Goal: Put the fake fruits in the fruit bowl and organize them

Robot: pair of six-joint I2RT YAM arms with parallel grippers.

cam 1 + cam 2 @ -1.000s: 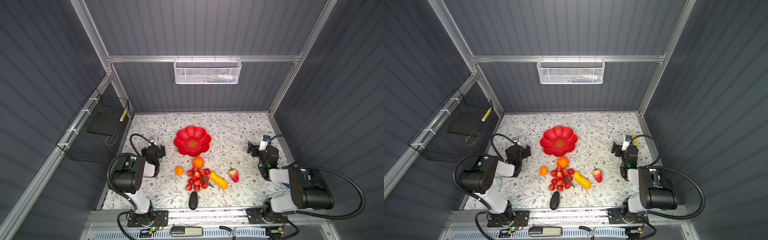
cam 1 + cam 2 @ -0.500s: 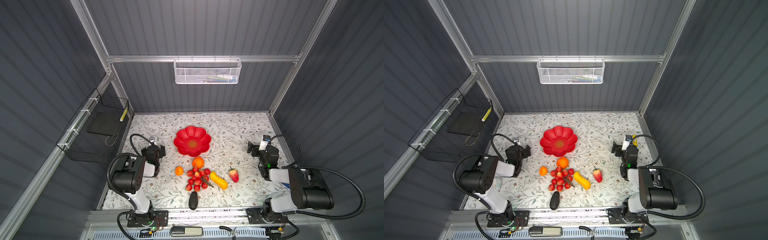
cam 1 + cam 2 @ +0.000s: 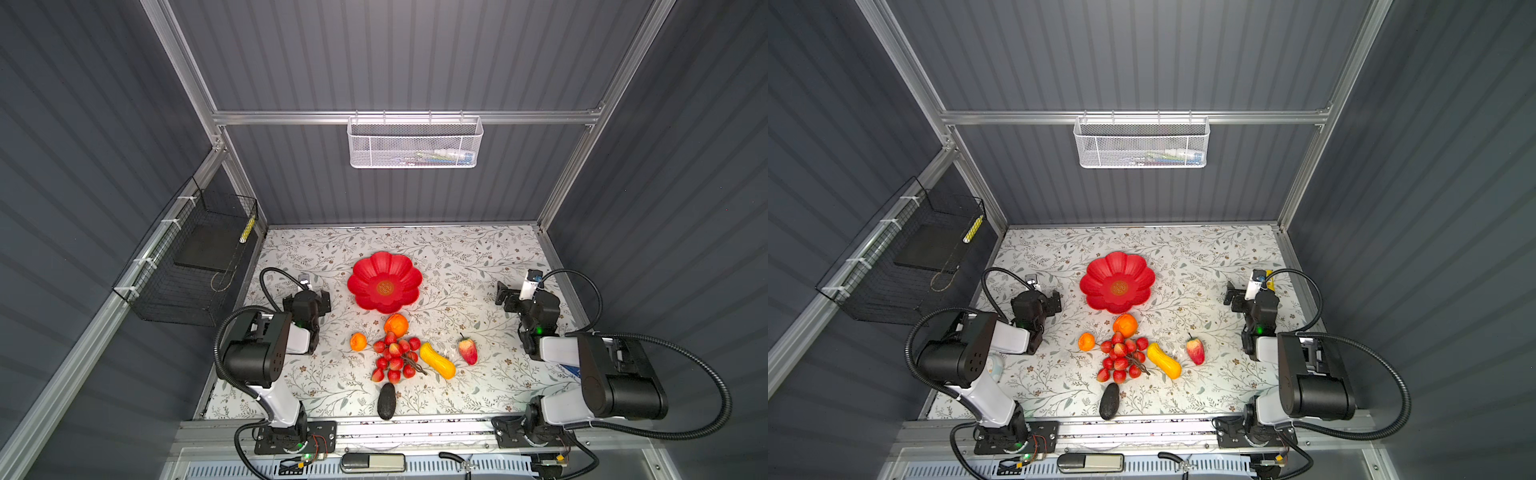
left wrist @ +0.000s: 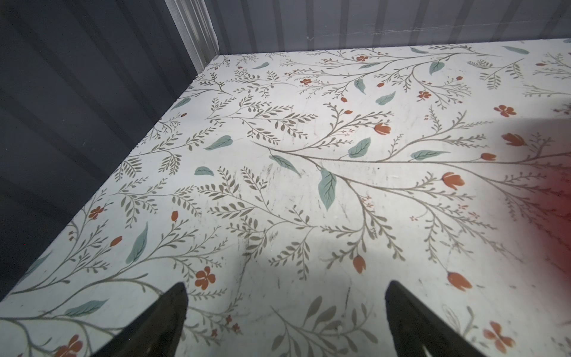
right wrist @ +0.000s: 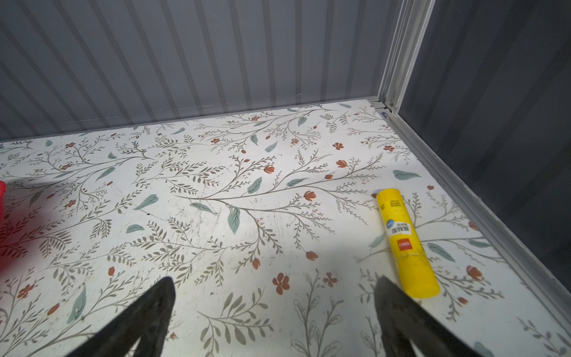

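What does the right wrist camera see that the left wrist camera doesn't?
Only the right wrist view shows a yellow tube lying on the table near the right wall. Only the left wrist view shows the left back corner. Both show the floral table, open empty jaws, and red at one edge, probably the bowl.

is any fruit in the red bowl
No, the red bowl is bare inside, and the big orange nearest it sits on the table outside its rim.
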